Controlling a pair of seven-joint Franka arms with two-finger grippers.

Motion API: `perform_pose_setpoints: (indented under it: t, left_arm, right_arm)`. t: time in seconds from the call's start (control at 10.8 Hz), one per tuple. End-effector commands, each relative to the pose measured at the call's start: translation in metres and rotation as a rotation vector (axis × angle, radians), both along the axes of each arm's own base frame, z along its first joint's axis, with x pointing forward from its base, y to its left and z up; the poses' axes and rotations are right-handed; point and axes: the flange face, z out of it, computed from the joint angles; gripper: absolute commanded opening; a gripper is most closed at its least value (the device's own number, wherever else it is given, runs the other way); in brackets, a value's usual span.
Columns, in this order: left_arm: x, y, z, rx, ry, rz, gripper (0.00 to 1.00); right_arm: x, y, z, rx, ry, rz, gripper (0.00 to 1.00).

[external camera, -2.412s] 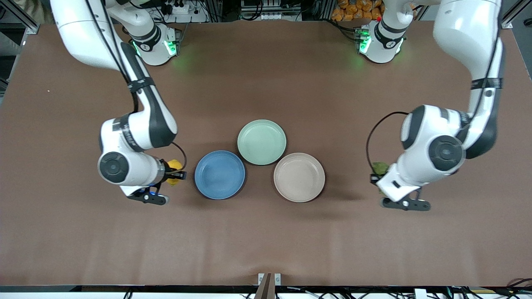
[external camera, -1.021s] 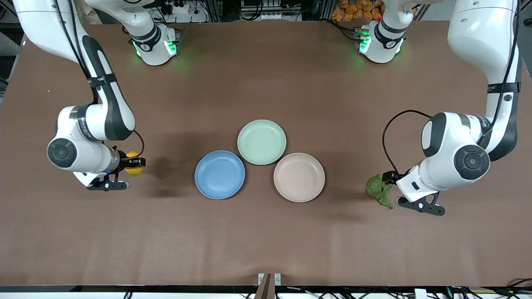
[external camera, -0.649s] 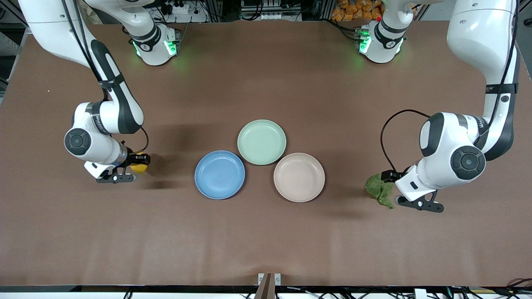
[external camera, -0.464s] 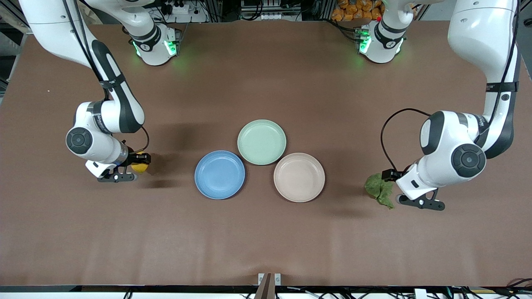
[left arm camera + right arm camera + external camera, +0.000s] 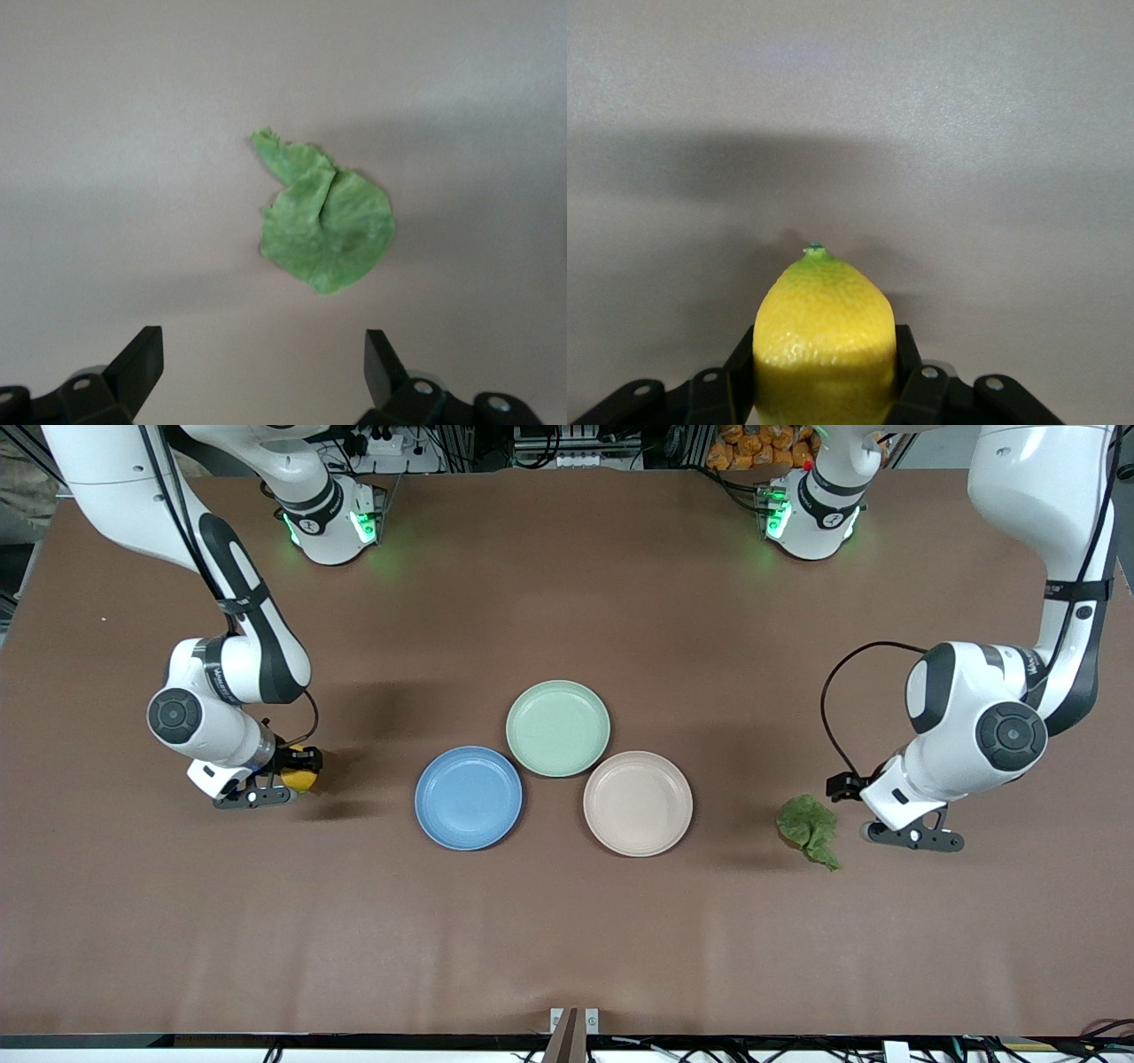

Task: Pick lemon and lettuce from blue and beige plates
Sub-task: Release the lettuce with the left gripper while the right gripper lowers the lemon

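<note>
The lemon (image 5: 299, 779) is small and yellow, and my right gripper (image 5: 298, 772) is shut on it, low over the bare table toward the right arm's end, beside the blue plate (image 5: 468, 797). In the right wrist view the lemon (image 5: 822, 341) fills the space between the black fingers (image 5: 908, 367) of the right gripper (image 5: 824, 376). The lettuce (image 5: 809, 829), a wrinkled green leaf, lies on the table toward the left arm's end, beside the beige plate (image 5: 638, 803). My left gripper (image 5: 848, 786) hangs open well above the leaf's edge. Seen from the left wrist, the lettuce (image 5: 326, 221) lies flat ahead of the left gripper (image 5: 263, 363). Both plates hold nothing.
A mint-green plate (image 5: 557, 728) touches the blue and beige plates, farther from the front camera than both. The brown table (image 5: 567, 930) spreads wide toward the front camera.
My left gripper has opened and drawn back from the lettuce, which stays on the table. My right arm has come lower and shifted away from the blue plate with the lemon.
</note>
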Motion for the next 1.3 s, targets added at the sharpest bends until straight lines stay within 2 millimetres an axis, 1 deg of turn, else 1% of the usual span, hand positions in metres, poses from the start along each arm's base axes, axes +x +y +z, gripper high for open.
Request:
perform_pose_setpoints:
  t: [0.0,0.19,0.37,0.46,0.56,0.65,0.84,1.02,1.21]
  left_arm:
    - [-0.027,0.019,0.018,-0.010,-0.011,0.046,1.00]
    - [-0.044,0.032,0.017,-0.004,0.002,0.066,1.00]
    - [-0.058,0.033,0.018,-0.002,-0.012,0.074,1.00]
    - [-0.064,0.030,0.020,0.000,-0.011,0.095,1.00]
    - [-0.069,0.023,0.022,0.000,-0.012,0.098,1.00]
    - [-0.076,0.019,0.026,0.001,-0.014,0.092,1.00]
    - [-0.090,0.019,0.036,0.008,-0.022,0.100,1.00]
    - [-0.103,0.020,0.044,0.015,-0.030,0.130,1.00]
    - [-0.109,0.022,0.060,0.017,-0.046,0.115,1.00]
  right_arm:
    - [-0.006,-0.006,0.006,-0.002,-0.019,0.018,0.31]
    - [-0.006,-0.008,-0.001,-0.003,-0.016,0.015,0.31]
    - [-0.006,-0.010,-0.001,-0.003,-0.016,0.010,0.32]
    - [-0.006,-0.011,-0.002,-0.002,-0.015,0.005,0.39]
    - [-0.005,-0.013,0.002,-0.003,-0.018,-0.001,0.73]
    - [-0.004,-0.017,0.007,-0.006,-0.020,-0.010,1.00]
    - [-0.003,-0.018,0.018,-0.008,0.000,-0.013,1.00]
    - [0.006,-0.021,0.049,-0.008,0.035,-0.023,1.00]
    - [0.016,-0.019,0.079,-0.007,0.067,-0.026,1.00]
